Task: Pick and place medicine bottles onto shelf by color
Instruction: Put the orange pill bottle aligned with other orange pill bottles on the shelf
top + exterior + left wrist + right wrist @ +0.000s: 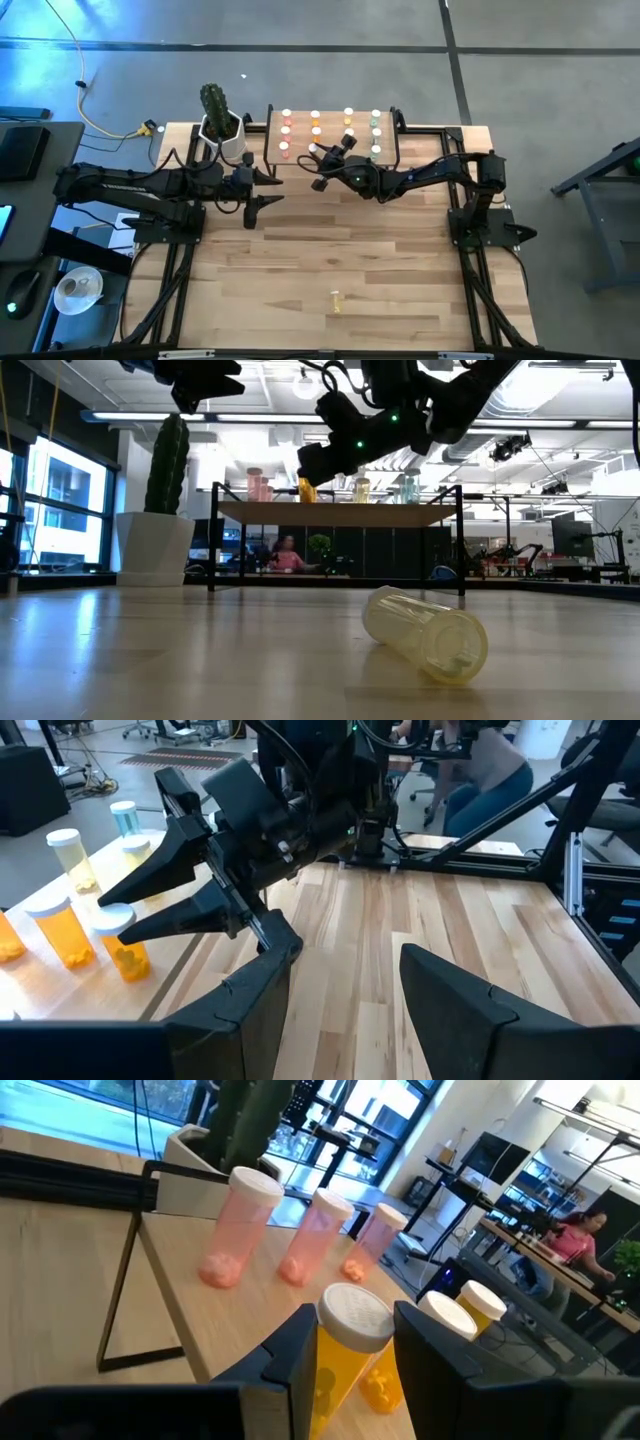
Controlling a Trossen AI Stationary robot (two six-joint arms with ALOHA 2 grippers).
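Right gripper (pixel 316 152), seen in the high view, reaches over the near left part of the shelf (pixel 392 150), where rows of white-capped medicine bottles (pixel 348 122) stand in columns running from pink-red at the left through orange and yellow to pale green at the right. Left gripper (pixel 272 186) waits over the tabletop (pixel 300 280) just beside the shelf's left end, near the cactus pot (pixel 226 137), with its fingers spread and nothing between them. One lone yellow bottle (pixel 336 300) lies on the tabletop well apart from the shelf, toward the near edge. Low view: that yellow bottle (pixel 426 632) lies on its side close to the camera, cap end facing away; behind it the shelf (pixel 335 513) carries upright bottles, and the right gripper (pixel 322 461) hangs just above the board beside an orange bottle (pixel 307 489). A person (pixel 286 554) sits in the room beyond. Left wrist view: the right gripper (pixel 125 906) points its fingers at orange bottles (pixel 122 942) holding loose orange pills, with yellow and pale green bottles farther along. Right wrist view: the fingers (pixel 288 1352) are clamped on either side of an orange bottle (pixel 345 1348) with a white cap; three pink-red bottles (pixel 237 1228) containing small pink pills stand in a row behind it, and further orange bottles stand just beside it.
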